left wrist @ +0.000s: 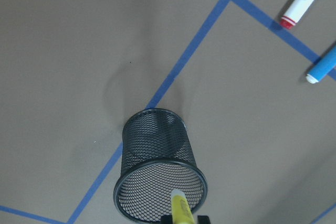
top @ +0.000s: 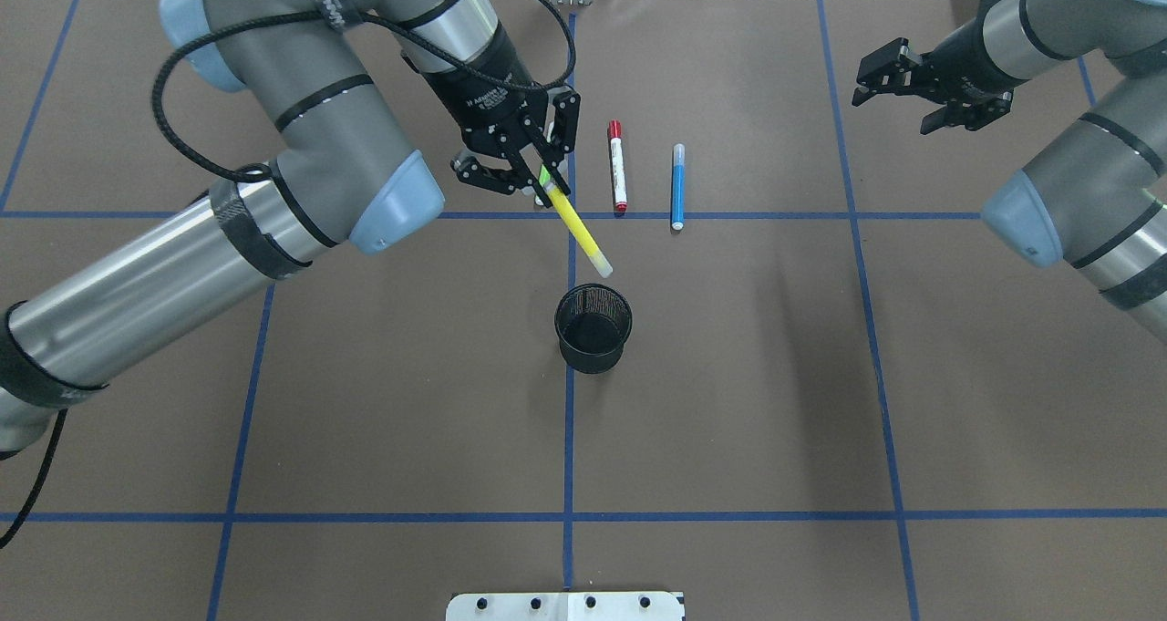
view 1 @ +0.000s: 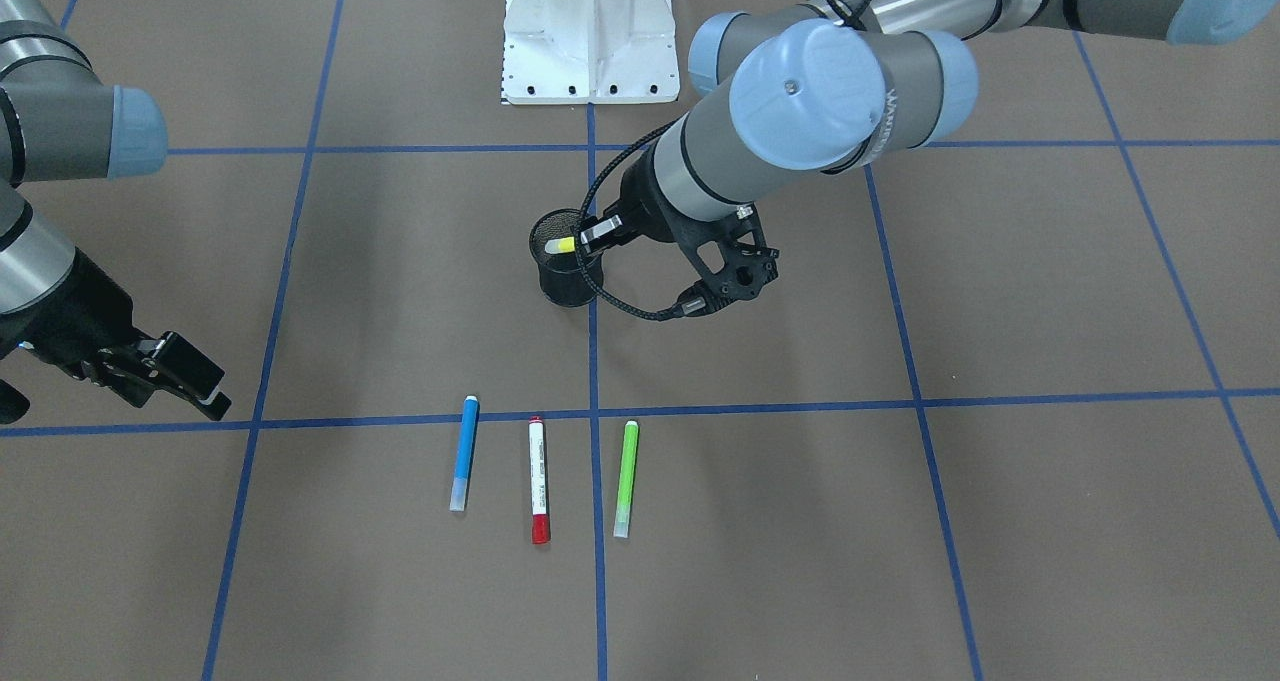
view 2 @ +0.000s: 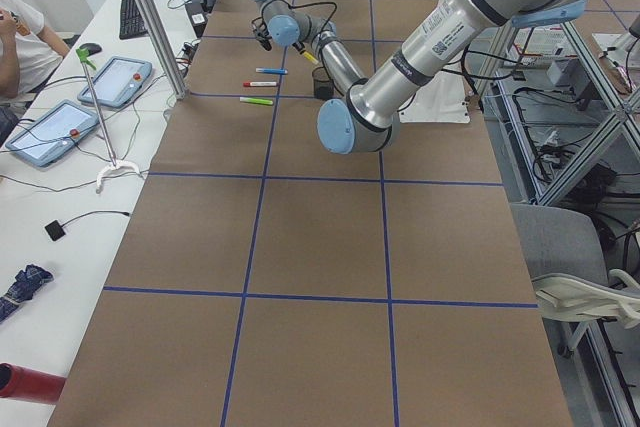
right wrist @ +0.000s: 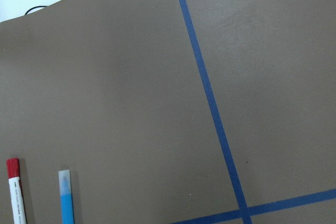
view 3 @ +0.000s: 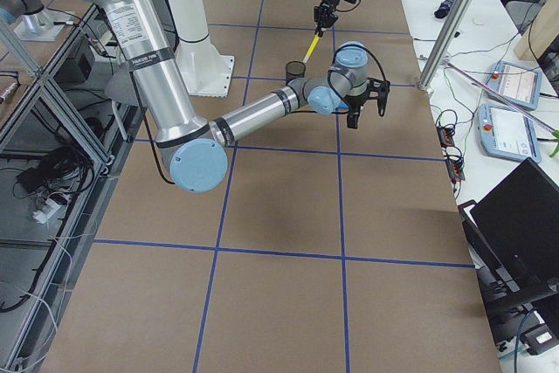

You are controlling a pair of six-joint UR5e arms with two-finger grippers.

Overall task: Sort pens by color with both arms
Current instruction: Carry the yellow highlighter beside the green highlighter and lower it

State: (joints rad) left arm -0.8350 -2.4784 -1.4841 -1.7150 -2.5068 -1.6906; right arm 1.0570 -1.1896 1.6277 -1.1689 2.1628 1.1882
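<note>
the left gripper [top: 545,181] is pinching the yellow pen [top: 579,231] near its upper end, with the jaws pressed on the barrel. the pen is not upright. its long axis is tilted and runs from the gripper down and toward the robot, with the pale tip lowest. in the left wrist view this tip stands over the mouth of the black mesh cup [top: 593,358], close to the rim on the gripper's side, and as far as i can judge it is not yet inside. so the cup lies along the pen's own axis, just below the tip, and this is the relation that matters. if the pen is meant for the cup, i think the tip must come more over the middle before the jaws spread, because a tilted pen may catch the rim.

on the brown table [top: 729,375], beyond the cup, three pens lie parallel and apart. the lime-green pen [view 1: 626,478] is nearest the left gripper, then comes the white pen with red cap [top: 618,167], then the blue pen [top: 677,188]. the right gripper [top: 892,92] hovers well apart, with its jaws spread and empty. of the lying pens, the blue one is nearest to it.
</note>
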